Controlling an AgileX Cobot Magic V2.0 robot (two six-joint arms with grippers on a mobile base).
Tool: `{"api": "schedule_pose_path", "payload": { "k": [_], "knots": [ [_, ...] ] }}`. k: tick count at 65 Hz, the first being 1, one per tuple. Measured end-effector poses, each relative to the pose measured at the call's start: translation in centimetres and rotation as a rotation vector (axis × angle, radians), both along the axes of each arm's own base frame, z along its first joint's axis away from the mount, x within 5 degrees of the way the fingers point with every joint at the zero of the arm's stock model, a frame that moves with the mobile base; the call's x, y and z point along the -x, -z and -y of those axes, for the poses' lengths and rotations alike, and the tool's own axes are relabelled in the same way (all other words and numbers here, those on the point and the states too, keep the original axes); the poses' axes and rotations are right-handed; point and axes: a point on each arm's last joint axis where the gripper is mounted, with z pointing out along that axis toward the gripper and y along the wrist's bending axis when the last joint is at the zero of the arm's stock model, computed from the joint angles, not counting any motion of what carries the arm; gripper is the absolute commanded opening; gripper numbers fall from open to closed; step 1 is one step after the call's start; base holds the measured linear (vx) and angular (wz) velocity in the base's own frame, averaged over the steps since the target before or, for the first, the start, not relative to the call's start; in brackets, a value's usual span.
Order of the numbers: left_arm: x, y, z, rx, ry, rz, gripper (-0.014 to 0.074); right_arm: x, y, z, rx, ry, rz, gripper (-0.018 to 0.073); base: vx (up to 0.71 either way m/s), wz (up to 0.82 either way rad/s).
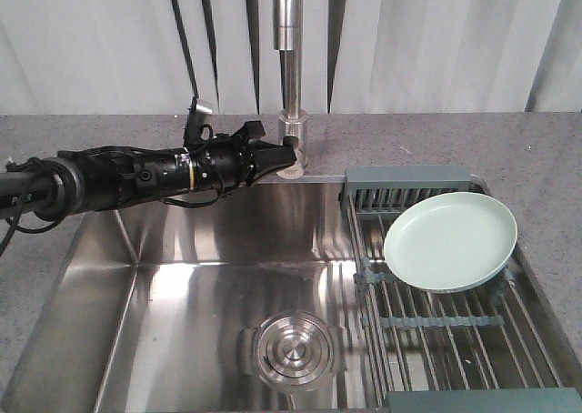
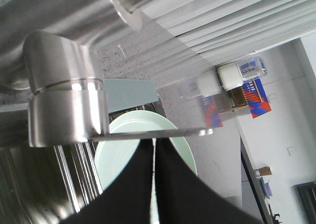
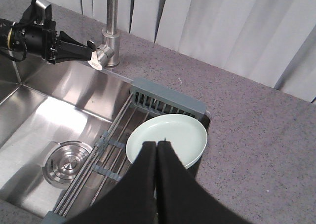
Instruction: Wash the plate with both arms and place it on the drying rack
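While the left tool (image 1: 284,156) reaches in from the left, fingers pressed together at the faucet handle (image 1: 293,169), gripping nothing that shows. Sink (image 1: 227,267) below, round drain (image 1: 293,347) at bottom. Plate (image 1: 451,241) lies tilted on drying rack (image 1: 436,322), right side. Right tool (image 3: 157,147) above plate, fingers together, empty.

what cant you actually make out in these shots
- Water: no view settles whether the faucet is running; its spout is cut off by the top edge of the front view.
- Right gripper: absent from the front view; its own camera shows the fingers closed above the plate, contact unclear.
- Left gripper: at the faucet handle, grip unclear.
- Drying rack: near end cut off.
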Motion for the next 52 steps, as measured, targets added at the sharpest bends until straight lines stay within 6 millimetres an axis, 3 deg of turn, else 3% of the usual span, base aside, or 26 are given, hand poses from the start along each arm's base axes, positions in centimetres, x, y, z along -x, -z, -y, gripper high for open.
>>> {"api": "schedule_pose_path", "payload": {
  "k": [20, 43, 52],
  "knots": [
    [-1.3, -1.2, 0.4, 0.02, 0.011, 0.061, -0.0006, 0.0, 0.0, 0.0, 0.0, 0.0, 0.0, -0.0007, 0.0, 0.0],
    [-1.3, -1.7, 0.6, 0.037, 0.024, 0.077, -0.0006, 0.0, 0.0, 0.0, 0.0, 0.0, 0.0, -0.0007, 0.0, 0.0],
    [-1.2, -2.7, 0.5, 0.06, 0.025, 0.095, -0.0006, 0.0, 0.0, 0.0, 0.0, 0.0, 0.0, -0.0007, 0.0, 0.0]
  ]
}}
